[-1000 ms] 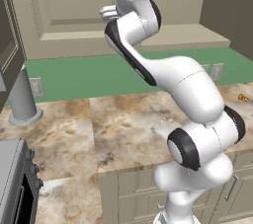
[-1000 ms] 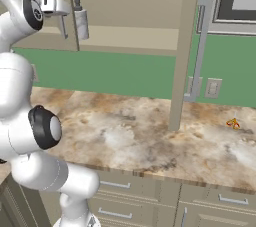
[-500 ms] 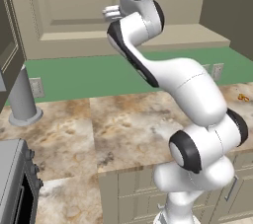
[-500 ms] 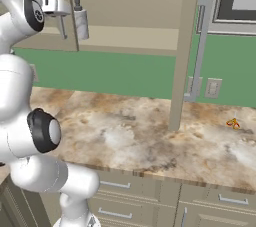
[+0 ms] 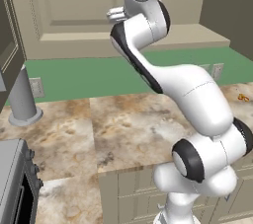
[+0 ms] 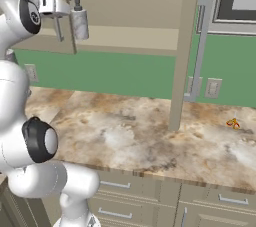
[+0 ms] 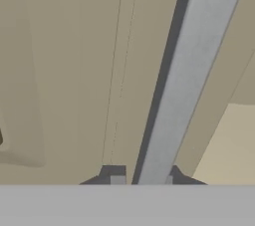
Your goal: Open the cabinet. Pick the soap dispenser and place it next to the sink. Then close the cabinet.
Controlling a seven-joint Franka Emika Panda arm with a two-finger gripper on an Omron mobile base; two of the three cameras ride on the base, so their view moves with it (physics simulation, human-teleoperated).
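Note:
The cabinet [image 6: 130, 36] hangs above the counter. Its right door [image 6: 182, 51] stands swung out, edge-on, baring the beige shelf. The left door [image 5: 74, 11] has begun to swing open. The soap dispenser [image 6: 80, 23], a small pale grey pump bottle, stands upright on the shelf just right of the left door's edge. My gripper [image 6: 58, 7] is raised to the left door's vertical silver handle [image 6: 56, 27]. In the hand view the handle [image 7: 194, 70] runs up between the two finger tips, and my gripper [image 7: 143, 179] is shut on it.
A marbled counter [image 6: 140, 131] runs below, over beige drawers. A tall grey flared-base post [image 5: 22, 94] stands at its far left, beside a stove [image 5: 12, 183]. A small orange thing [image 6: 232, 122] lies at the right. The open door's long handle [image 6: 200, 51] hangs over the counter.
The jaws have closed onto the left door's handle. The arm has drawn back and the left door has begun to swing open.

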